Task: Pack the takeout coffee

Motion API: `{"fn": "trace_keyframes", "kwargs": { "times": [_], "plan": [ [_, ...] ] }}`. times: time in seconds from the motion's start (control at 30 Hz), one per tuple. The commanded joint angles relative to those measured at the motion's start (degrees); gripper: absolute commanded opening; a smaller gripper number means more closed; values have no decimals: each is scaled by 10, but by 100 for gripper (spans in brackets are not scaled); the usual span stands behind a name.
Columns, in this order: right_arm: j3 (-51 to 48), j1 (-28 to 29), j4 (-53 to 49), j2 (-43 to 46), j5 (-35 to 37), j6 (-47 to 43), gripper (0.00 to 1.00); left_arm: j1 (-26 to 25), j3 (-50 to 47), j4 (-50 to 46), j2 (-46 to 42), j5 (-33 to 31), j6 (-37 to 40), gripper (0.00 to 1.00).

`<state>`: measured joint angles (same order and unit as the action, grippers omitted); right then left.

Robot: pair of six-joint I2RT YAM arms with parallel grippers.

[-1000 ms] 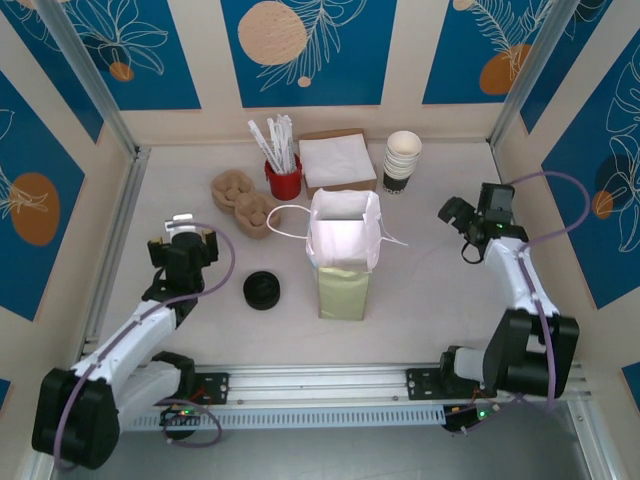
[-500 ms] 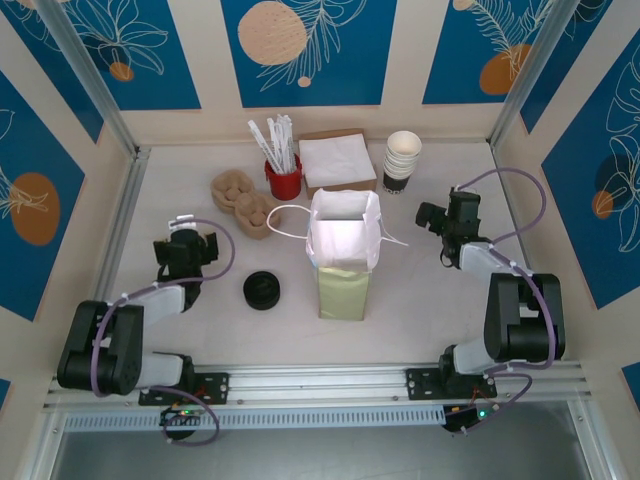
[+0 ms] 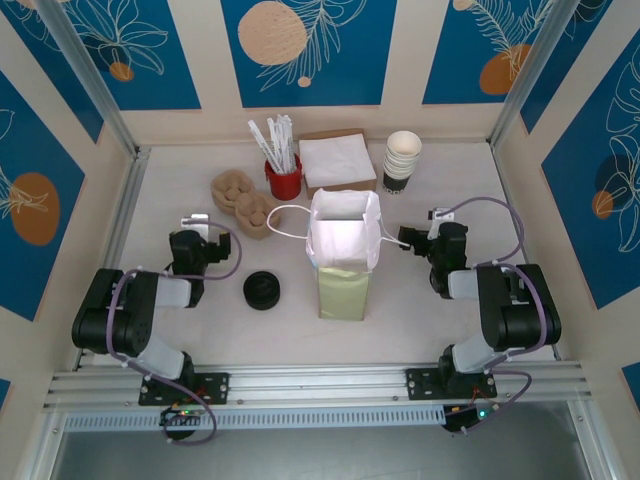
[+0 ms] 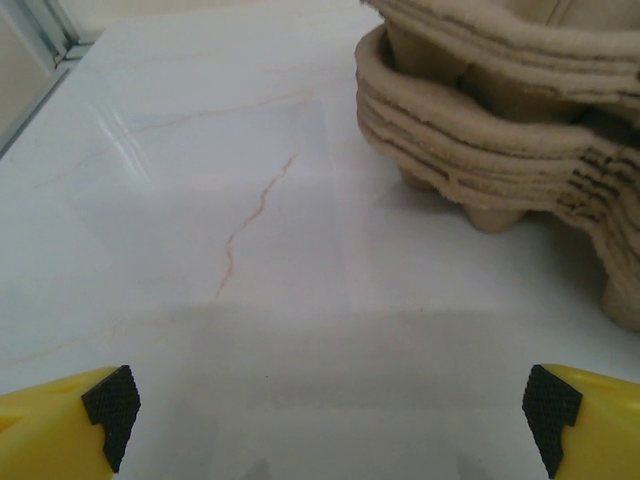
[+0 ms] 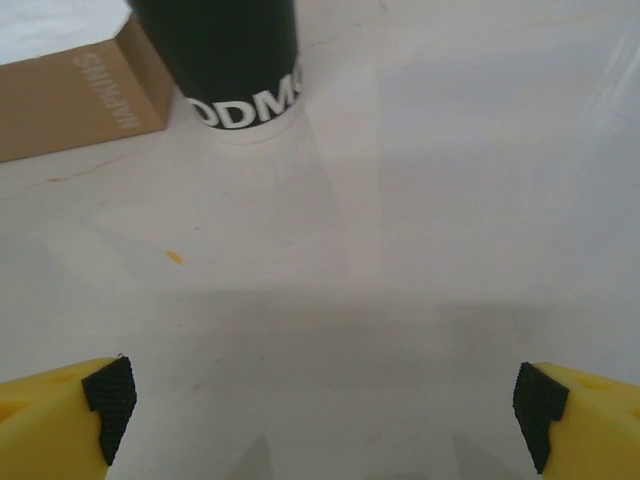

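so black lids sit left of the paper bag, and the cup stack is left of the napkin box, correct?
One slip: the cup stack stands right of the napkin box, not left, as the top external view shows. The black lids do sit left of the paper bag.

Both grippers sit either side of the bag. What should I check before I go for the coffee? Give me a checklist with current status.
1. Left gripper open and empty: ok.
2. Right gripper open and empty: ok.
3. Paper bag upright, mouth open: ok.
4. Single coffee cup located: cannot tell; a cup stack stands beside the napkin box.
5. Bag contents: cannot tell, the inside is washed out.
6. Pulp carrier stack clear of the left gripper: ok, ahead to its right, not touching.
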<state>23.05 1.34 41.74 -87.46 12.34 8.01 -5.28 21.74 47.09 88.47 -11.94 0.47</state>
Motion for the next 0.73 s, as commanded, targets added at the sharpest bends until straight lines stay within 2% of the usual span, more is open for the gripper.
{"fn": "trace_keyframes", "kwargs": {
  "times": [0.0, 0.2, 0.7],
  "plan": [
    [-2, -6, 70, -2, -39, -17, 99, 0, 0, 34, -3, 16, 8, 100],
    [2, -10, 57, 2, -50, -17, 99, 2, 6, 19, -5, 40, 15, 100],
    [2, -10, 57, 2, -49, -17, 99, 6, 7, 16, -5, 50, 13, 100]
  ]
}}
